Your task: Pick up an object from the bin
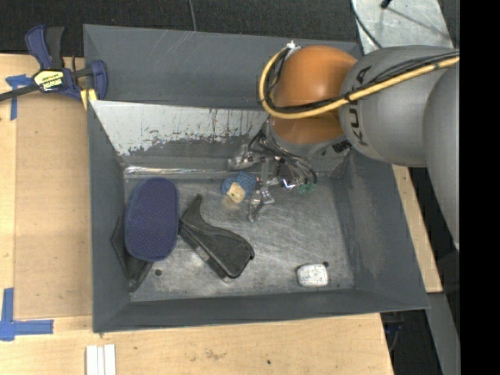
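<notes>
Nearest, small white block (312,274) by front wall. Then dark curved pad (217,247) and blue oval mesh pouch (151,218). Farther back, gripper (261,199) sits low, just beside small blue-and-cream piece (233,191); open or closed, cannot tell. Likely best: centre over piece before closing.

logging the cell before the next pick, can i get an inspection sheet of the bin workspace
surface: grey metal bin, floor scuffed, back wall scratched.
job's things: small blue and tan object near the back wall, just left of the gripper; not seen held.
clutter: blue oval mesh pad at left; dark curved object beside it; small white object front right.
grippers: gripper low over the middle of the floor.
cables: yellow cable looped round the orange wrist cover.
surroundings: wooden table round the bin, blue clamp at far left.
</notes>
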Controlling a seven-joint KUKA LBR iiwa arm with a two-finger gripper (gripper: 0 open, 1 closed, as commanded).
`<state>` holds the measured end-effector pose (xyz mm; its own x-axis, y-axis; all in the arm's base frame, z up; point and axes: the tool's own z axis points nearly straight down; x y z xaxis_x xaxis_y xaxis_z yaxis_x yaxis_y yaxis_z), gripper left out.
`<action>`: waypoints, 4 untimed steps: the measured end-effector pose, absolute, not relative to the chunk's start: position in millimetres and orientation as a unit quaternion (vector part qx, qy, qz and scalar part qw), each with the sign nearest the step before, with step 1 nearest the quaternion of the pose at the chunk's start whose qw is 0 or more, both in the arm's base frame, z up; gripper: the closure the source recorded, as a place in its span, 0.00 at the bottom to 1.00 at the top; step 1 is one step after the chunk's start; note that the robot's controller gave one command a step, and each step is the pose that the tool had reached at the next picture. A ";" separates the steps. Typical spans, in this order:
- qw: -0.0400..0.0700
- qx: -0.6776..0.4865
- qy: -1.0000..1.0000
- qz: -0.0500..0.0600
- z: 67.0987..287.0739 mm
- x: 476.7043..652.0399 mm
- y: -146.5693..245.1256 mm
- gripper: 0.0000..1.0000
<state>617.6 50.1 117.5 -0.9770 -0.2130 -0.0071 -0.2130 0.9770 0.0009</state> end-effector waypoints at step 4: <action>0.005 -0.308 0.951 0.000 72.7 624.5 40.3 0.00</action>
